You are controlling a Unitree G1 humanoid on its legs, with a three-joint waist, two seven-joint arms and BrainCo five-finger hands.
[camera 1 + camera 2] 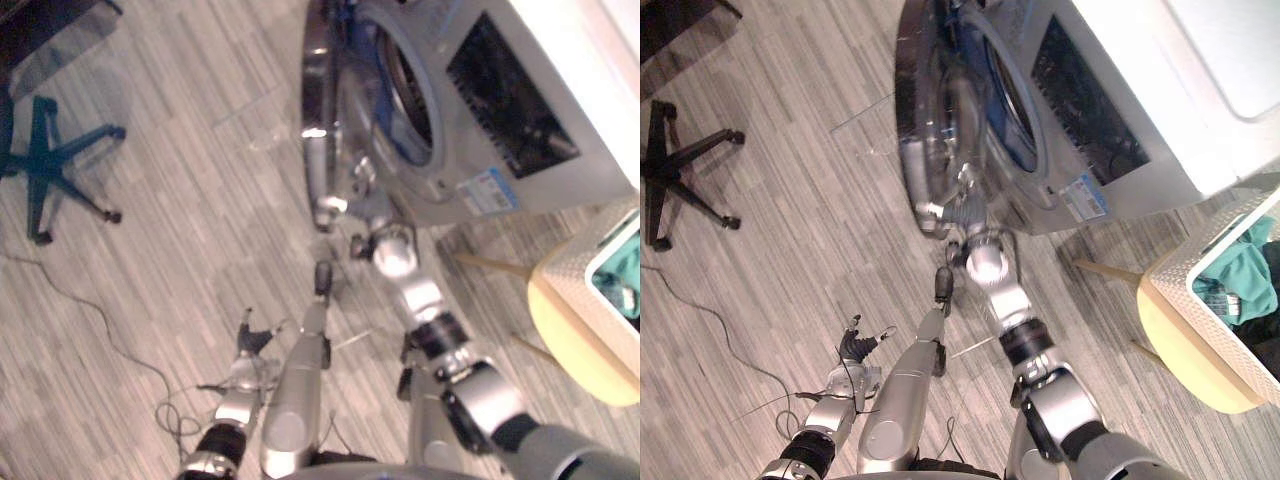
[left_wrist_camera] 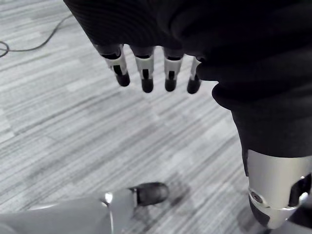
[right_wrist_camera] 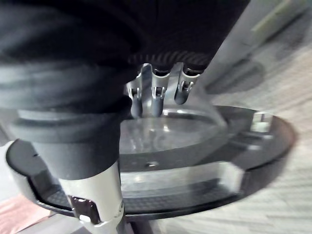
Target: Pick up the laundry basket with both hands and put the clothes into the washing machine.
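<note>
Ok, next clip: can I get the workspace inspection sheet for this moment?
surface: grey wood-look floor.
job's things: washing machine with its door standing open; laundry basket off to the robot's right, teal clothes inside it, neither hand on it.
clutter: nothing seen.
hands: left hand open, fingers straight, hanging over the floor; right hand open, fingers relaxed against the door's glass.
cables: thin dark cable across the floor to the robot's left.
surroundings: office chair base on the floor to the robot's left.
</note>
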